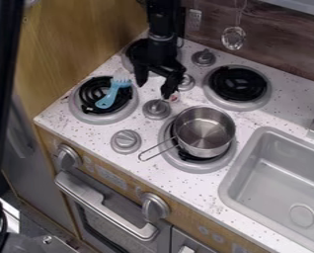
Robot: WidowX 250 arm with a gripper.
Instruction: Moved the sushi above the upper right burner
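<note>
The gripper (154,89) hung over the back half of the stove with its fingers spread apart and nothing seen between them; that opening suited either a grasp about to be made or a release, and which of the two I could not tell. A small pinkish bit (175,97), most likely the sushi, showed just beside the fingertip on the view's right, partly covered by it, so whether the two touched was unclear; it lay close to the small knobs (157,109), well short of the goal.

The upper right burner (237,84) was to the right of the gripper in the view, its black coil uncovered, which left room to set the piece down there; "above" might equally have meant the counter (249,121) behind that coil. The pot (204,131) sat in front of the gripper and to its right, on the lower right burner (202,167), its wire handle (156,149) pointing away from the goal; a fairly direct path toward the back right would probably have kept clear of its rim. The blue utensil (108,99) rested in front of the gripper and to its left, across the lower left burner (95,118), out of the likely route; the fingers probably needed lining up around the piece first, since closing off-centre could have nudged it away.
</note>
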